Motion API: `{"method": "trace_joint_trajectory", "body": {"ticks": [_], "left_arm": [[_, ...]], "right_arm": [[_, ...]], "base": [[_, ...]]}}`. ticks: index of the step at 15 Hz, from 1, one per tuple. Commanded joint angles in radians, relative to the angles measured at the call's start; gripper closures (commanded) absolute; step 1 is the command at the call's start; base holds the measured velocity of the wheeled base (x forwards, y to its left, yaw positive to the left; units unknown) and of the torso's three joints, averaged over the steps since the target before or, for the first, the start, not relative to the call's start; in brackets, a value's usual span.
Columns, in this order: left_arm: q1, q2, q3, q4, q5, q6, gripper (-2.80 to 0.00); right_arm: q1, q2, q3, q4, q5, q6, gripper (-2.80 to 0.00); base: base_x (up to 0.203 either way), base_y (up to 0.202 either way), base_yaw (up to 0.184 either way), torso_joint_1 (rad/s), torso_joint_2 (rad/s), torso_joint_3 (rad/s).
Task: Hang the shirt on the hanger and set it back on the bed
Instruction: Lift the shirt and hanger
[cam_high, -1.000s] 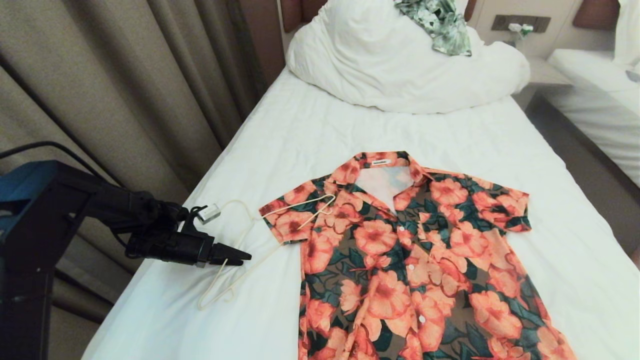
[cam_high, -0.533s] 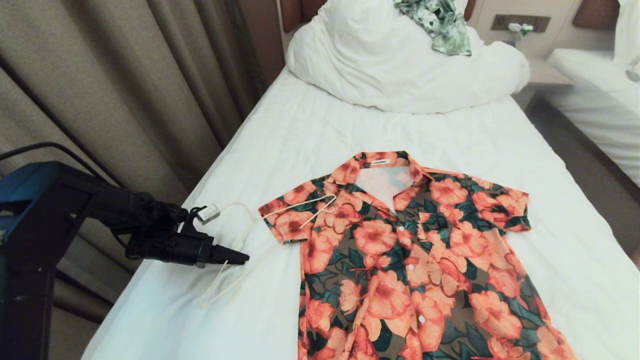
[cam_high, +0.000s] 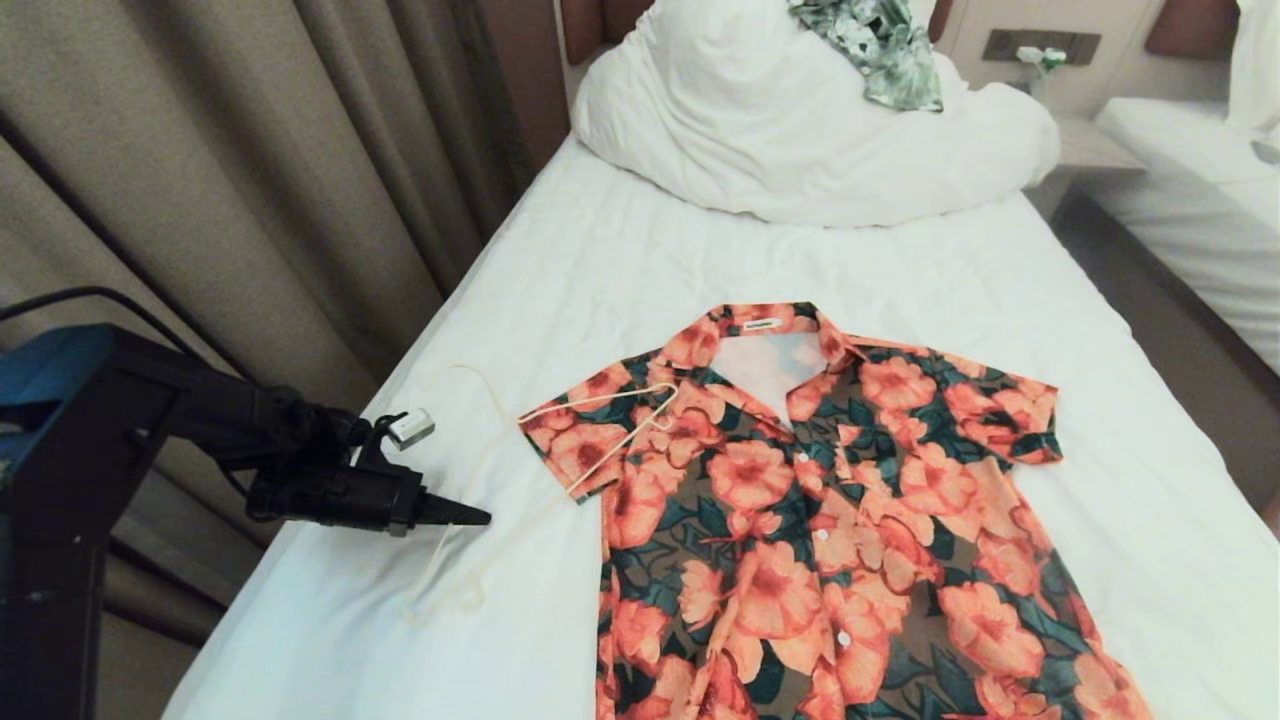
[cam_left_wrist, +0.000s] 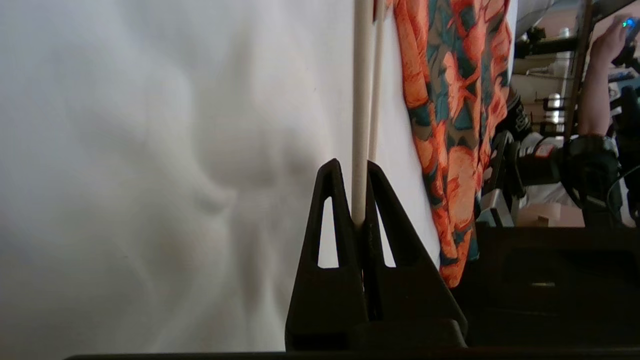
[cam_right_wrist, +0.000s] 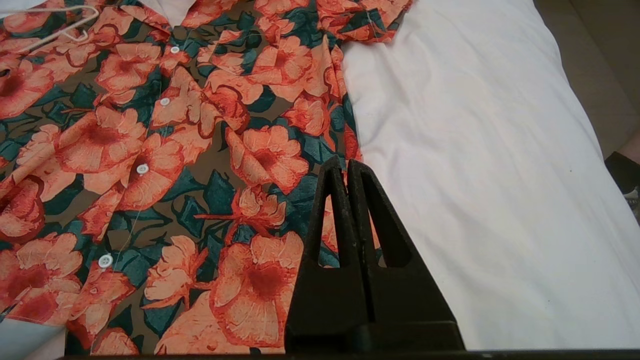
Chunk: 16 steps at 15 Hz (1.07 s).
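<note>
The bed (cam_high: 700, 260) has a plain white sheet, soft and a bit wrinkly, and it fills most of the room in view. Long brown-grey curtains (cam_high: 250, 180) hang in folds along its left edge. A puffy white duvet (cam_high: 760, 140) is bunched up at the head end, with a small green-and-white leafy garment (cam_high: 880, 50) lying on top of it. A brown padded headboard (cam_high: 585, 25) shows behind. A second white bed (cam_high: 1200, 190) stands off to the right, across a strip of dark floor.

The shirt (cam_high: 820, 520) lies flat and face up in the middle of the sheet, reaching down to the near edge. It has big orange-pink flowers on dark green and brown, a collar, and little round white buttons.

The hanger (cam_high: 560, 488) is thin cream-white wire. It lies on the sheet near the left edge of the bed, and one corner rests on the shirt's sleeve and shoulder.

The left gripper (cam_high: 480, 518) is black and pointy. It is low over the sheet by the left edge, pinched tight on the hanger (cam_left_wrist: 361, 125) wire.

The right gripper (cam_right_wrist: 346, 167) is squeezed closed with nothing in it, above the lower part of the shirt (cam_right_wrist: 175, 175).

Past the bed's far side, a person's arm (cam_left_wrist: 597, 85) shows among dark gear
</note>
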<state>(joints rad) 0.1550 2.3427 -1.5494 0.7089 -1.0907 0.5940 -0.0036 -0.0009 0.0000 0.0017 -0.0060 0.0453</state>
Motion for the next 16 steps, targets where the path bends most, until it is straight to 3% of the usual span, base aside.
{"method": "trace_joint_trajectory", "body": {"ticks": [1,11,16], "left_arm": [[0.006,-0.019,-0.005,0.005,-0.02,0.001,0.0],[-0.018,-0.356,0.015,0.163,-0.026,-0.045,0.0],[-0.125,-0.568,0.022,0.18,-0.023,-0.12,0.0]], "right_arm": [[0.001,-0.001,0.002,0.0,0.0,0.001,0.0],[0.001,-0.001,0.002,0.0,0.0,0.001,0.0],[-0.001,-0.001,0.002,0.0,0.0,0.001,0.0]], "base": [[0.0,0.0,0.0,0.0,0.0,0.0],[0.0,0.0,0.0,0.0,0.0,0.0],[0.0,0.0,0.0,0.0,0.0,0.0]]}}
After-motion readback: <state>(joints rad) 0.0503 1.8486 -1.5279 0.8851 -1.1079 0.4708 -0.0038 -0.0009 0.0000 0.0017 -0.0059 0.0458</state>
